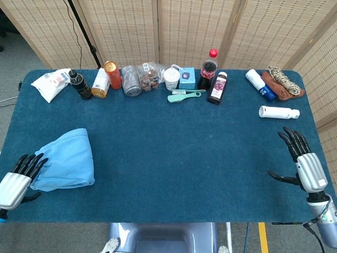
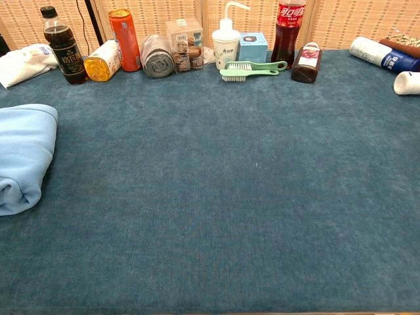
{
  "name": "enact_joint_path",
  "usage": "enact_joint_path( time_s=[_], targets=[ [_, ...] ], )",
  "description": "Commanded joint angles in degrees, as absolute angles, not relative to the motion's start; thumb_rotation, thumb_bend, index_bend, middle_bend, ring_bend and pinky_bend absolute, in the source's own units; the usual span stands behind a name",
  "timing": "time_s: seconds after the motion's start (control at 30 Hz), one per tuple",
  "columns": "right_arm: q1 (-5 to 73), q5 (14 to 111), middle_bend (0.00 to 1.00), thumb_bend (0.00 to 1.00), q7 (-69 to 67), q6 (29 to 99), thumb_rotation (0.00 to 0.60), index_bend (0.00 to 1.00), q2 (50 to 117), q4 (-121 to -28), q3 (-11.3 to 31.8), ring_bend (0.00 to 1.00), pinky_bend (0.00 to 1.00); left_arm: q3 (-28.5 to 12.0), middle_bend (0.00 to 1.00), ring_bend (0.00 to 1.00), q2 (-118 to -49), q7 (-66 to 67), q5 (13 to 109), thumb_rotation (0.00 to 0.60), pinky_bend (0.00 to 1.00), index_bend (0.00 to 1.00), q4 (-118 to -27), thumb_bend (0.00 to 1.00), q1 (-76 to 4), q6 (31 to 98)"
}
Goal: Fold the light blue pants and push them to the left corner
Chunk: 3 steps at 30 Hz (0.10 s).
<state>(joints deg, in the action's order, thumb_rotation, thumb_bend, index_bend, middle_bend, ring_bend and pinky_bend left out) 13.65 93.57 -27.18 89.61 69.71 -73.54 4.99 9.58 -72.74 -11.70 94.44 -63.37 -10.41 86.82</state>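
The light blue pants [image 1: 67,161] lie folded in a bundle near the table's front left corner; the chest view shows their right part [image 2: 23,157] at its left edge. My left hand [image 1: 18,176] is at the table's left front edge, fingers spread, fingertips just at the pants' left edge, holding nothing. My right hand [image 1: 305,163] hovers over the front right of the table, fingers apart and empty. Neither hand shows in the chest view.
Along the back edge stand a white bag [image 1: 50,83], dark bottle [image 1: 80,84], yellow can [image 1: 100,83], orange can [image 1: 112,74], grey roll [image 1: 130,81], cup [image 1: 171,78], blue box [image 1: 187,77], green brush [image 1: 184,95], cola bottle [image 1: 209,68]. White tube [image 1: 278,112] lies at right.
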Motion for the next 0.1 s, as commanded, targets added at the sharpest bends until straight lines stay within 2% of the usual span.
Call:
enact_joint_path(
  time_s=[0.03, 0.1],
  targets=[
    [12.7, 91.0, 0.00, 0.00, -17.2, 89.1, 0.600, 0.00, 69.3, -75.0, 5.8, 0.00, 0.00, 8.0, 0.00, 0.00, -67.1, -10.9, 92.4, 0.600, 0.00, 0.00, -74.0, 0.00, -8.8, 88.9],
    [12.2, 89.7, 0.00, 0.00, -12.8, 88.8, 0.600, 0.00, 68.8, -76.9, 6.1, 0.00, 0.00, 6.6, 0.00, 0.00, -65.8, -10.6, 91.0, 0.600, 0.00, 0.00, -78.0, 0.00, -8.6, 89.4]
  ],
)
